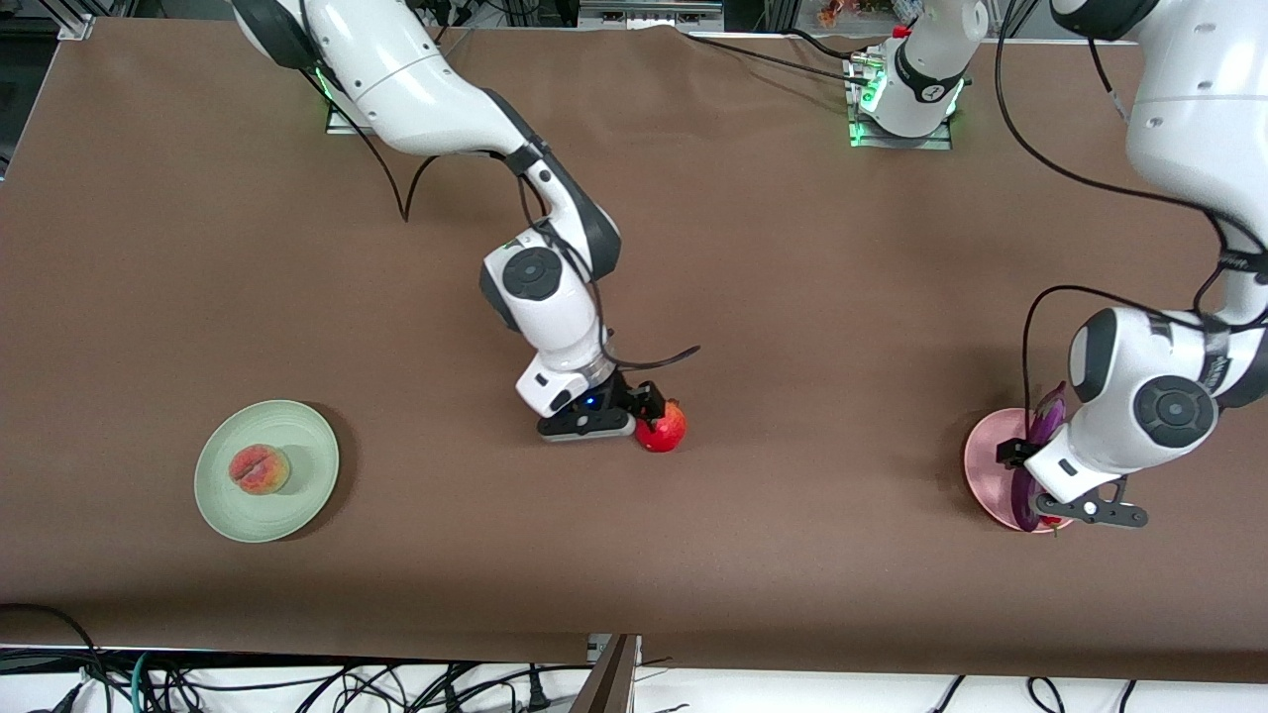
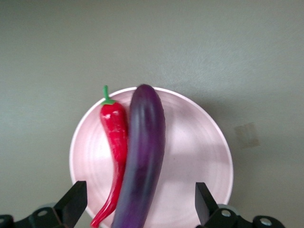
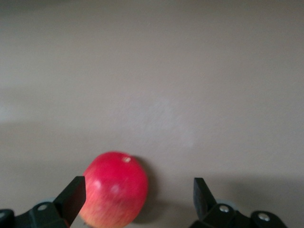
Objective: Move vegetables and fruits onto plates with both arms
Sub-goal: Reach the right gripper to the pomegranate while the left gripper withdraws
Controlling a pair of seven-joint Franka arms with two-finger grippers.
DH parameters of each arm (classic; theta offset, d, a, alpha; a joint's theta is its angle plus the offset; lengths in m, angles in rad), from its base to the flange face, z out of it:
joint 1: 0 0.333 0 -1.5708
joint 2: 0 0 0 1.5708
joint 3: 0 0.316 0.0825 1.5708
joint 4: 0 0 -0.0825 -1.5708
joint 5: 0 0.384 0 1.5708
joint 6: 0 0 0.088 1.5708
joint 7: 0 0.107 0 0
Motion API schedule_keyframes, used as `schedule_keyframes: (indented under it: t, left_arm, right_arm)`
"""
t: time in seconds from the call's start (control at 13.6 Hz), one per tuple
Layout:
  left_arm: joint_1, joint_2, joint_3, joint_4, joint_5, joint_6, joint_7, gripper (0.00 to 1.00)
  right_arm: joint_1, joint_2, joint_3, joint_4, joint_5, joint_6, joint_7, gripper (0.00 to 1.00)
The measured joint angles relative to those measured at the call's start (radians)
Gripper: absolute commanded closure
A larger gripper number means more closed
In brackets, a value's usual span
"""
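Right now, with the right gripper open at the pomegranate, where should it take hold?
Probably across the widest middle of the pomegranate, coming straight down from above. It sits alone on the bare table, round with its crown to the side, but off-centre, close against one finger of the open right gripper, so centring first looks wise.

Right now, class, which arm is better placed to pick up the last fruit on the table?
The right arm. Its open right gripper hangs right at the pomegranate, while the open left gripper is over the pink plate.
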State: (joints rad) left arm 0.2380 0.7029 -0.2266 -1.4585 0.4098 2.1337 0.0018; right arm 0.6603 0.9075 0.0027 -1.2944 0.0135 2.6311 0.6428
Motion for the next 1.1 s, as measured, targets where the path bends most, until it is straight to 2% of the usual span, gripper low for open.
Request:
schedule_keyframes:
  t: [0.22,0.51,0.66,0.95,1.1]
  left_arm:
    - [-0.002,-0.119,-0.026,0.005,-0.052,-0.113,0.0,0.0]
    - [0.002,-0.261,-0.024,0.007,-0.216,-0.217,-0.001,0.0]
    - [0.007,-0.324,-0.024,0.014,-0.248,-0.314,-0.001,0.0]
    - [0.006,-0.407,-0.022,0.094,-0.357,-0.523,-0.001,0.0]
    - [-0.039,-0.49,0.006,0.049,-0.373,-0.558,-0.019,0.0]
  right_arm:
    - [0.051,0.021,-0.033,0.001,0.0,0.036,0.024,0.0]
    - [0.075,0.048,-0.043,0.001,0.0,0.071,0.031,0.0]
    - [0.076,0.05,-0.045,0.002,0.0,0.081,0.031,0.0]
    - [0.082,0.071,-0.062,0.006,0.0,0.134,0.031,0.0]
    - [0.087,0.084,-0.066,0.019,0.0,0.147,0.031,0.0]
